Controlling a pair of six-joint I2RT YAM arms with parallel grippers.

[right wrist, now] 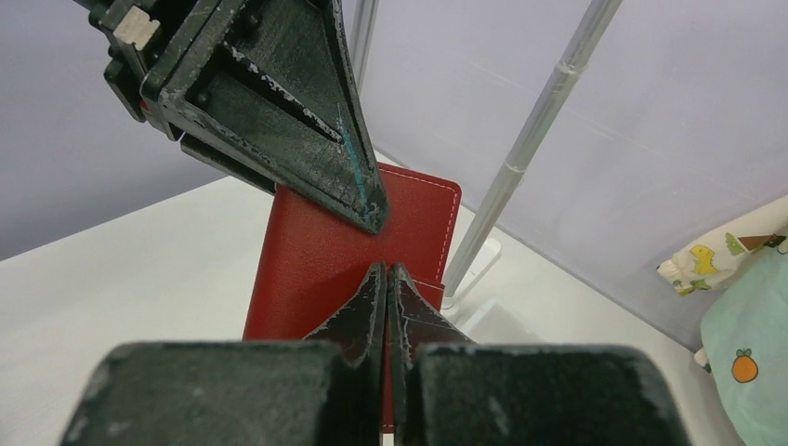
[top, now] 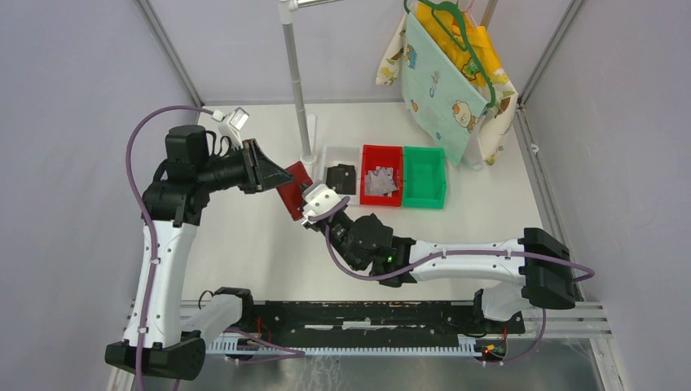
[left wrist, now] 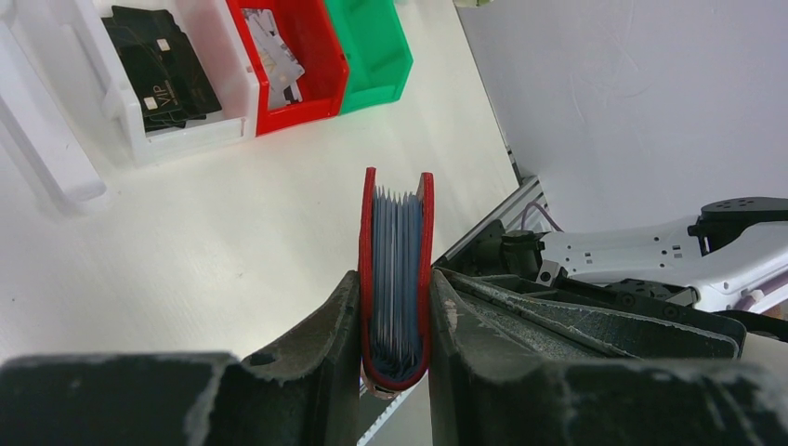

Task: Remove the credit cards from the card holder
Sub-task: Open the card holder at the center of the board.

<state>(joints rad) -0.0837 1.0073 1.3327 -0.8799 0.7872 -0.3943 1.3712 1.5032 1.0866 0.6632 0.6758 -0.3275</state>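
1. The card holder (left wrist: 425, 242) is sitting edge-up between the fingers of the left hand (left wrist: 394, 288), spine down in the crook. It is being carried clear of the tabletop (top: 244, 244).
2. The left hand is grasping the holder by both red covers, low down. That is likely keeping the open edge pointing away from the palm and free to work on.
3. The greyish sleeves (left wrist: 397, 251) are sitting between the covers. No credit cards are showing as such, so they are probably tucked inside the sleeves.
4. The right hand (right wrist: 387, 269) is pressing in against the holder's outer cover, just below the left hand's fingertip. Its fingers are clenched fully together.
5. The right fingertips are meeting at the closing tab (right wrist: 427, 282). Whether they are pinching it or only touching it, I cannot tell.
6. My reading is that the right hand is going for the tab so the covers can be spread, with the left hand acting as a vise.
7. Ahead of the left hand, a white bin (left wrist: 186, 135), a red bin (left wrist: 307, 102) and a green bin (left wrist: 372, 56) are standing in a row. They may be serving as drop spots.
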